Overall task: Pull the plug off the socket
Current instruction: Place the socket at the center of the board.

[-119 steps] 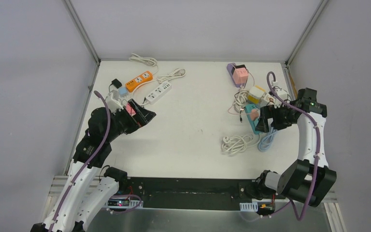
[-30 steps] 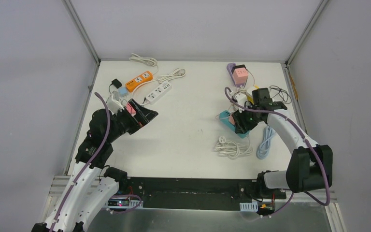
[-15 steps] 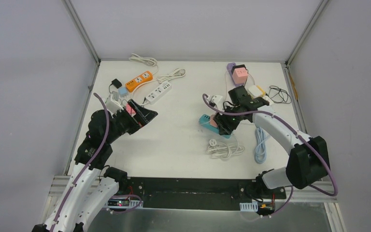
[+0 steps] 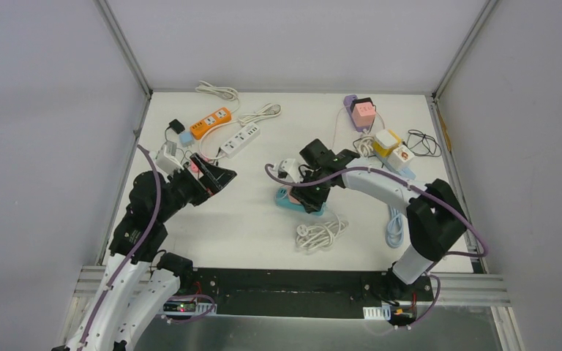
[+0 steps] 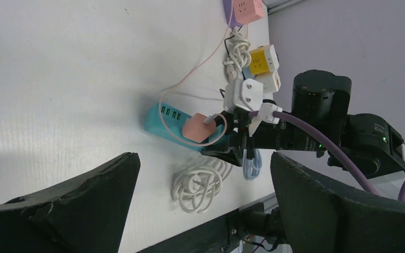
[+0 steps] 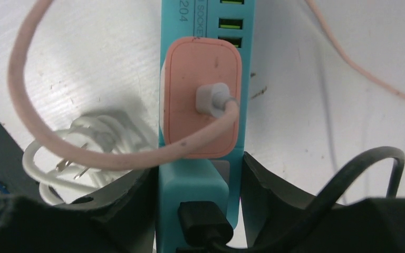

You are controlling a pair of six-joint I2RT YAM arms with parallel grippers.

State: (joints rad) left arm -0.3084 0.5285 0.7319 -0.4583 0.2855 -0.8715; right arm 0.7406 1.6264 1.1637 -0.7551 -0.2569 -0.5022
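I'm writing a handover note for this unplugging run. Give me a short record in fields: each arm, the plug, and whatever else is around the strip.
right gripper: fingers closed on both sides of the power strip
left gripper: open, empty, over the left of the table, facing the strip
pink plug: seated in the strip, pink cable looping from it
black plug: seated in the teal cube adapter on the strip, between the fingers
white cord: coiled beside the strip
task state: plug not yet pulled

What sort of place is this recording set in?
Probably a lab test cell: a white table boxed in by grey panels, a left arm and right arm bolted at its near edge, and assorted power strips laid out as props.
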